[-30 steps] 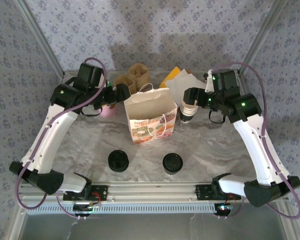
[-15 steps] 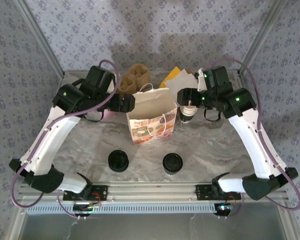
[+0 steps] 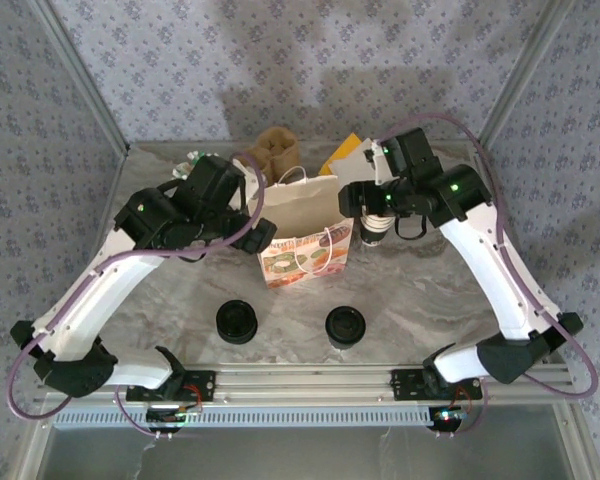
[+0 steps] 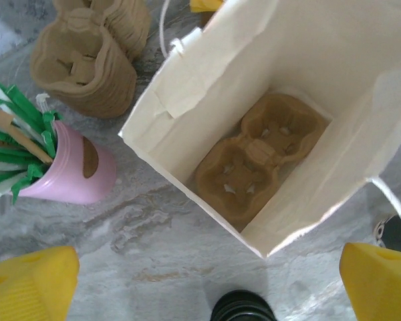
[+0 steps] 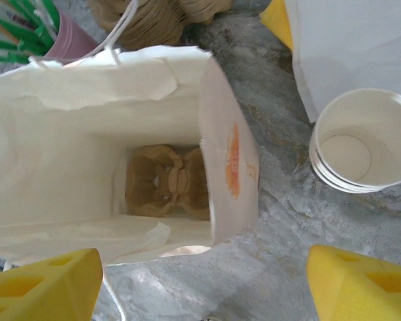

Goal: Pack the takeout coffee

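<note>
Arms closer over paper bag (image 3: 302, 250), left fingers (image 4: 27, 284) and right fingers (image 5: 43, 284) wide; from wrists, cup carrier (image 4: 254, 160) inside.

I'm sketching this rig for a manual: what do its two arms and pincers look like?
The left arm and right arm: white shells, black joints, looping purple cables, green lights. The left pincer and right pincer have blocky yellow fingertips.

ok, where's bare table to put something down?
Free: table between lid pile and lidded cup; also the front corners outside each. Crowded: the back, around the paper bag, with cardboard trays behind it and cup stack to its right.
</note>
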Motion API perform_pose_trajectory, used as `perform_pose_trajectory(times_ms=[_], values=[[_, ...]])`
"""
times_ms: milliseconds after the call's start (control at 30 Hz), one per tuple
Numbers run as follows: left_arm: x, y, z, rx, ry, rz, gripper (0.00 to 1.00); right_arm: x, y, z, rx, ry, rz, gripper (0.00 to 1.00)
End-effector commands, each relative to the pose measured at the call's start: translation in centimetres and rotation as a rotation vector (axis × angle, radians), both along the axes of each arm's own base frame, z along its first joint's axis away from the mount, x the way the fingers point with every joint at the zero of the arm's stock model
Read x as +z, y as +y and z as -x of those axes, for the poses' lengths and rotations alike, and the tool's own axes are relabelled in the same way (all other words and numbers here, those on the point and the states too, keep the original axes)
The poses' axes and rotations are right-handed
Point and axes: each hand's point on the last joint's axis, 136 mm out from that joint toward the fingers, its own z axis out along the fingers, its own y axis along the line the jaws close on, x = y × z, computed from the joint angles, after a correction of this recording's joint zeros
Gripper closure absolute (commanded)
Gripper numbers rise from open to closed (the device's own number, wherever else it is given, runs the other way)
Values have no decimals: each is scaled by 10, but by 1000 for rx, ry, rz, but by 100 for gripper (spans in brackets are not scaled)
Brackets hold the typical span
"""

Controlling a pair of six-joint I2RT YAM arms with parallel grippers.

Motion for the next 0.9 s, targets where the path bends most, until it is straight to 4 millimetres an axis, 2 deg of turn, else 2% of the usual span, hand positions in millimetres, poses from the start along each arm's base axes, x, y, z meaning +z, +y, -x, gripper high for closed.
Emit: perform_pose_trajectory(times_ms=[0, 200, 500, 867], values=[[17, 2, 0, -95, -138, -45, 0, 6, 12, 11, 110, -5, 58, 19], [15, 4, 4, -152, -189, -90, 0, 1, 40, 13, 202, 71, 104, 19], [12, 6, 5, -199, -238, -144, 0, -7, 77, 15, 293, 86, 179, 21], [27, 25, 15, -165, -270, -133, 0, -9, 91, 12, 322, 90, 158, 20]])
